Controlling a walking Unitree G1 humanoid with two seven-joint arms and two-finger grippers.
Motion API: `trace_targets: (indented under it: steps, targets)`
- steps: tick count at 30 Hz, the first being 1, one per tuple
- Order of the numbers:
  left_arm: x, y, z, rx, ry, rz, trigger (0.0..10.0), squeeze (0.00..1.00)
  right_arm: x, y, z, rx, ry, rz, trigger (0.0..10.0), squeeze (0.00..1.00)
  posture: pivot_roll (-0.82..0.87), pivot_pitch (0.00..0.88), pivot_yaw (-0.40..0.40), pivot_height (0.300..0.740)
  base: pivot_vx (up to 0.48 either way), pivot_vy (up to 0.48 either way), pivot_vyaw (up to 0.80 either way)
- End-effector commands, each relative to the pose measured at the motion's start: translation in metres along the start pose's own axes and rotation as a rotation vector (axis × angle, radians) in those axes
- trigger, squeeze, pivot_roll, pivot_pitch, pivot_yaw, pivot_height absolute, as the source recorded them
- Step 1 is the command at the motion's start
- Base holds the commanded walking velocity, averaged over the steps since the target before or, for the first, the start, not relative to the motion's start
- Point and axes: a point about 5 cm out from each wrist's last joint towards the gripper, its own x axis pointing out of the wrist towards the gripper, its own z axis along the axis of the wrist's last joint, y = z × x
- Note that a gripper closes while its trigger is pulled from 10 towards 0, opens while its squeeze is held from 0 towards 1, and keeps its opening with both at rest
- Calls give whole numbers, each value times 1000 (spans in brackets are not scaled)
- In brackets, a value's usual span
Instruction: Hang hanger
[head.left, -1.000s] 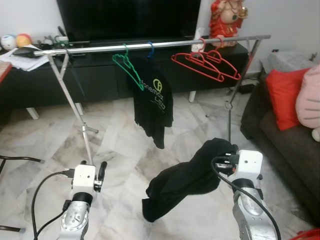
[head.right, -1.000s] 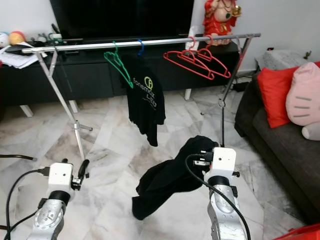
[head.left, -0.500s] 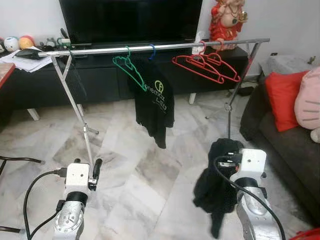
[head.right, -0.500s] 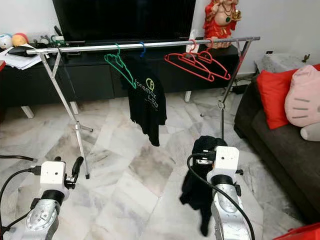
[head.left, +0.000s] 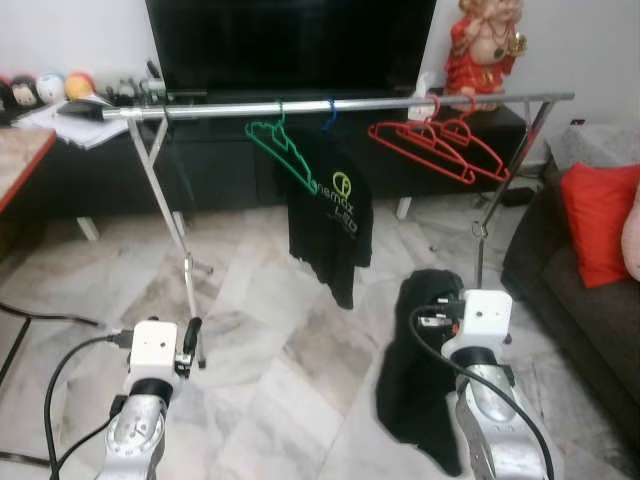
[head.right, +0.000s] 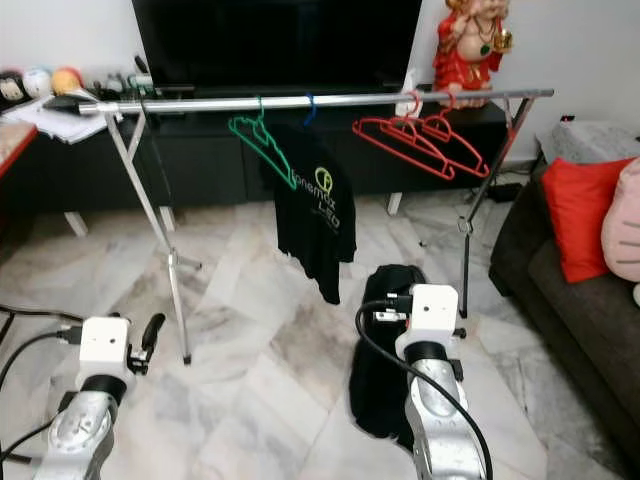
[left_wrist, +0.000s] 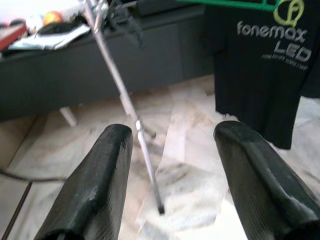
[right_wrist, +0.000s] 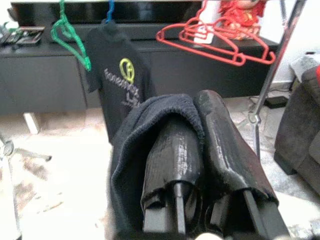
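A silver rack rail (head.left: 340, 105) runs across the room ahead of me. On it hang a bare green hanger (head.left: 285, 150), a blue hanger carrying a black printed t-shirt (head.left: 335, 215), and two red hangers (head.left: 430, 145). My right gripper (right_wrist: 200, 115) is shut on a black garment (head.left: 420, 380), which drapes over its fingers and hangs toward the floor, below and in front of the red hangers. My left gripper (left_wrist: 172, 135) is open with nothing between its fingers, low near the rack's left leg (head.left: 180, 260).
A black TV cabinet (head.right: 200, 160) with a TV stands behind the rack, and a red statue (head.left: 485, 50) sits at its right end. A dark sofa with a red cushion (head.left: 600, 220) lies on the right. A table corner (head.left: 20, 165) and dark metal furniture legs are on the left.
The black garment swung from stretched out leftward to hanging straight down under the right gripper. The camera has shifted, so the rack sits further right in the picture.
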Motion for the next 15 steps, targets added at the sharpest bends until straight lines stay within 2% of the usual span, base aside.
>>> trace_targets:
  steps: [1, 15]
  targets:
    - [2, -8, 5, -9, -11, -21, 10000, 0, 0, -11, 4, -4, -23, -39, 10000, 0, -104, 0, -21, 740, 480, 0, 0]
    - [4, -8, 6, -6, 3, -26, 10000, 0, 1, -8, 5, -33, -30, -23, 10000, 0, -103, 0, -16, 740, 399, 0, 0]
